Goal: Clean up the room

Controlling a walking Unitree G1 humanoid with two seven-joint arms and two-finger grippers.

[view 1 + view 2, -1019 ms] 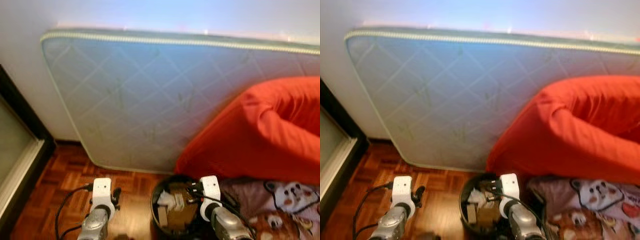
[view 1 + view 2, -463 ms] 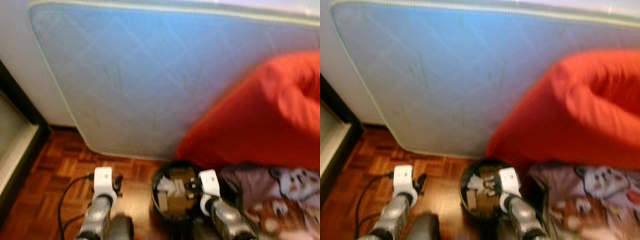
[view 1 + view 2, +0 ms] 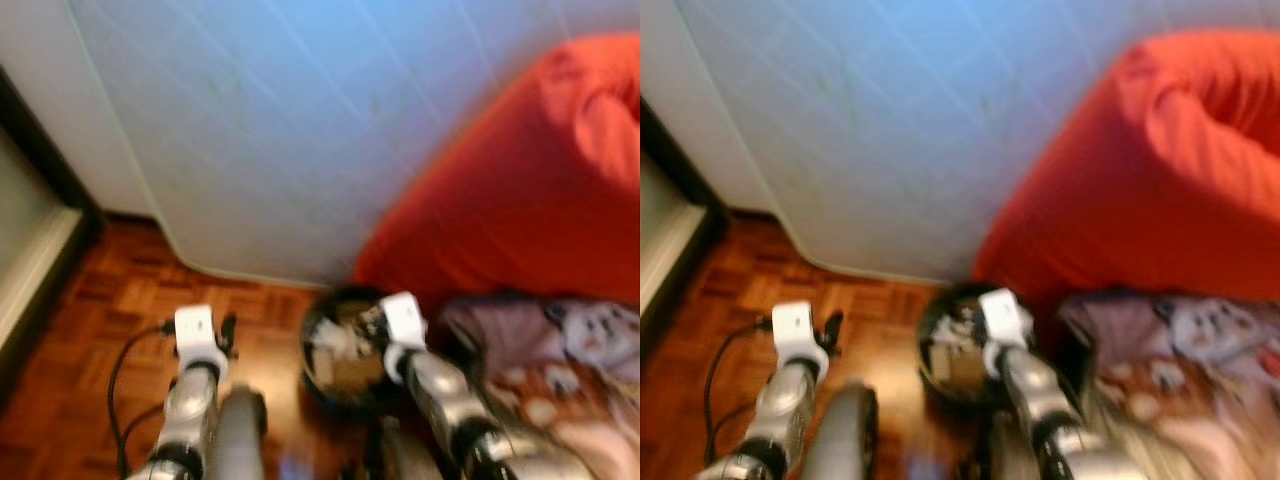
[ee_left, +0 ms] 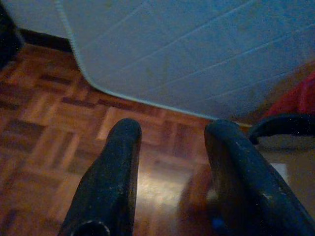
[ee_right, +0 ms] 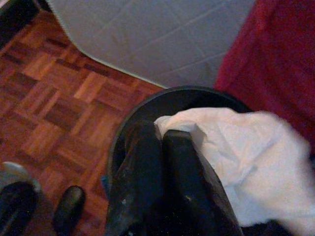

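A round black bin stands on the parquet floor at the foot of a red beanbag, with brown cardboard and white paper inside. My right gripper hangs over the bin's rim, shut on a crumpled white paper; the head view shows that gripper at the bin's top. To the bin's left, my left gripper is open with nothing between its fingers, low over the bare floor. The head views are blurred.
A pale blue mattress leans on the wall straight ahead. The red beanbag fills the right side, with a patterned blanket below it. A dark door frame runs along the left. A black cable loops beside my left arm.
The whole picture has shifted up and blurred, so the camera has tipped down and come closer. Both grippers have come lower.
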